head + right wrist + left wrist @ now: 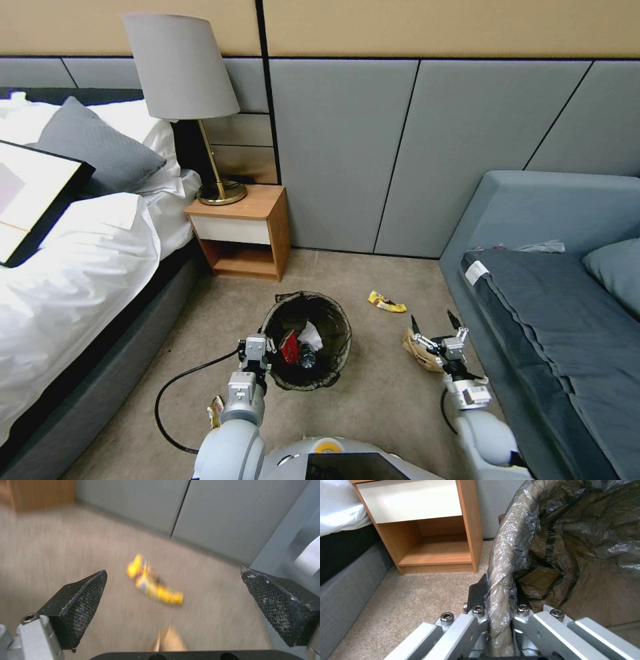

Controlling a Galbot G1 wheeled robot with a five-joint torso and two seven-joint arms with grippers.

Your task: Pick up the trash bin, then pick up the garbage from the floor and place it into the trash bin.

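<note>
The trash bin (306,294), lined with a dark bag, is held up off the carpet. My left gripper (257,347) is shut on its near-left rim; the left wrist view shows the fingers clamped on the bag-covered rim (506,555). A red wrapper (290,347), a white tissue (312,334) and a small bottle (307,361) lie inside. My right gripper (437,325) hangs open just above crumpled brown paper (419,352) beside the sofa. In the right wrist view its pads (83,602) are spread wide, with a yellow wrapper (153,585) ahead and brown paper (168,640) below. That yellow wrapper (387,303) lies farther out.
A wooden nightstand (247,230) with a lamp (183,80) stands behind the bin. The bed (80,267) runs along the left and the grey sofa (553,300) along the right. A small wrapper (215,411) and a black cable (167,400) lie by my left arm.
</note>
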